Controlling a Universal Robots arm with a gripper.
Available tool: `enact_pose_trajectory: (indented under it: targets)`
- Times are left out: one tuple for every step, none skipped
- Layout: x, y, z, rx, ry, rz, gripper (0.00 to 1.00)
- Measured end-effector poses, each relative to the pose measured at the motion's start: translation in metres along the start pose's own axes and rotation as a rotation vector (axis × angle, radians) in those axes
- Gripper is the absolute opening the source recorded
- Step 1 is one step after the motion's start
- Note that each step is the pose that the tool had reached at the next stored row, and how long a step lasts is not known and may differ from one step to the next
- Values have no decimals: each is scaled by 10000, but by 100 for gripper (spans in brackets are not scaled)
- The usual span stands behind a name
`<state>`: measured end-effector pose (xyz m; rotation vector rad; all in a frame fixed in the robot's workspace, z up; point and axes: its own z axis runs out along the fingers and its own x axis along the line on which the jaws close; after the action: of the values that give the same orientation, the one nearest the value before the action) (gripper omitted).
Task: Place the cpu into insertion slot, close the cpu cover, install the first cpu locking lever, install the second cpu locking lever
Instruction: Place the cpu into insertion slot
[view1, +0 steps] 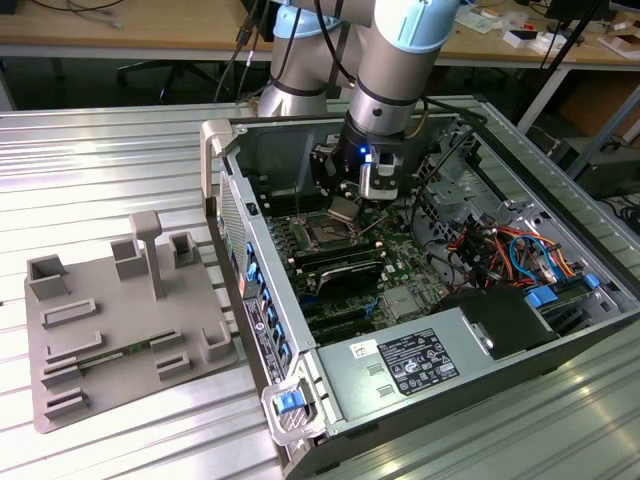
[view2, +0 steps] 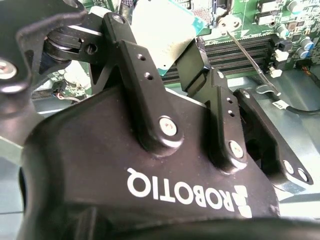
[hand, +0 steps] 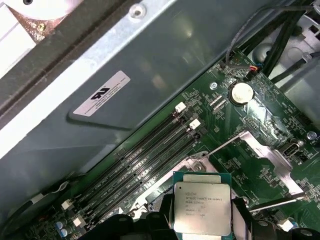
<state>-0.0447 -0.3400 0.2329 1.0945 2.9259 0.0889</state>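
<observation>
Grey fixture tray (view1: 110, 330) sits nearest, on the exterior view's left; gripper (view1: 346, 203) hangs inside open computer case (view1: 560, 330), clenched on the cpu (view1: 343, 210) just above the socket (view1: 327, 236). Second wrist view: fingers (view2: 137, 65) pinch cpu's edges, likely sparing its contacts. First wrist view: cpu cover (hand: 272, 160) stands open, lever (hand: 222, 146) raised beside it, memory slots (hand: 145, 165) near.

This looks like a robot lab or workshop. A big robot arm (view1: 400, 50) reaches down over a ribbed metal counter (view1: 100, 170). An open computer case (view1: 262, 270) lies on the counter, with its green motherboard (hand: 225, 120) and coloured wires showing. Beside it sits a grey plastic holder plate (view1: 100, 330). At the back are long wooden desks (view1: 120, 30) with cables and small parts on them, and the wheeled foot of an office chair (view1: 160, 70).
</observation>
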Motion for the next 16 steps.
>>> enact_pose_trajectory:
  targets:
    - [0,0,1,4,-6,56,55]
    - [0,0,3,5,-9,96,55]
    - [0,0,5,7,-16,154,55]
    - [0,0,7,11,-23,231,55]
    - [0,0,9,14,-30,288,55]
    - [0,0,10,18,-35,326,55]
    - [0,0,11,21,-41,369,55]
    - [0,0,12,24,-47,401,55]
    - [0,-1,14,34,-59,457,55]
    - [0,-1,15,43,-69,509,55]
    - [0,-1,15,48,-75,536,55]
    - [0,-1,16,51,-80,563,55]
    - [0,-1,17,55,-86,599,55]
    - [0,-1,18,58,-90,626,55]
    - [0,-1,19,63,-98,676,55]
    - [0,-1,21,68,-107,746,55]
